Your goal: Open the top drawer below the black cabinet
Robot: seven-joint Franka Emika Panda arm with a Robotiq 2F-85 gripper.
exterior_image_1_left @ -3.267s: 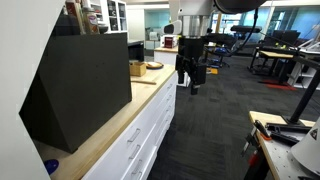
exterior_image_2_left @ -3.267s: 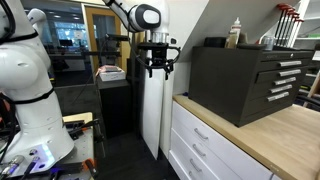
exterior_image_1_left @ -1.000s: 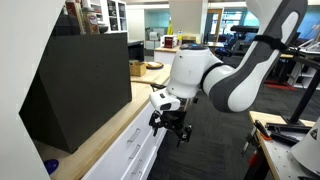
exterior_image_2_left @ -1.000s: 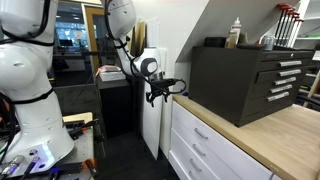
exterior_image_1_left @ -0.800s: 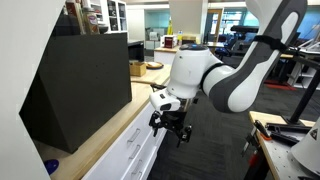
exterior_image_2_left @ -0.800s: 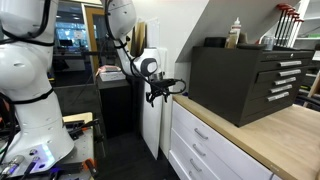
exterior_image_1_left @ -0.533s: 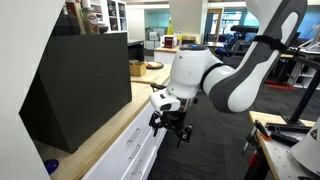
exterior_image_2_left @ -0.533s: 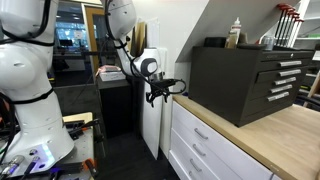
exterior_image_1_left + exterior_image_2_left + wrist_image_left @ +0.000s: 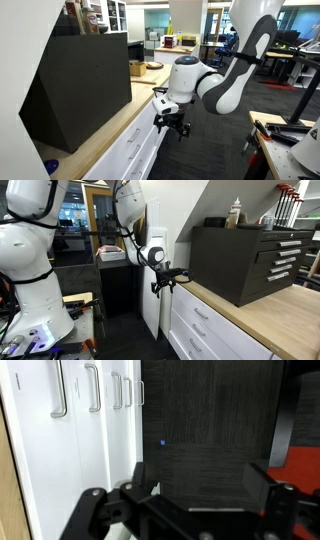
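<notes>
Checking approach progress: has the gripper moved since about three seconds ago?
Yes. The gripper dropped from well above the wooden countertop to level with its front edge.

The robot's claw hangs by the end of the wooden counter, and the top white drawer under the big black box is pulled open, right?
No: the wide white top drawer under the large matte black cabinet is shut, flush with the fronts below, as an exterior view shows. The gripper hangs by the end of the wooden counter.

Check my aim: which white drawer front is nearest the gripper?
The top drawer, just under the wooden countertop; the gripper hangs at its height, above lower fronts.
</notes>
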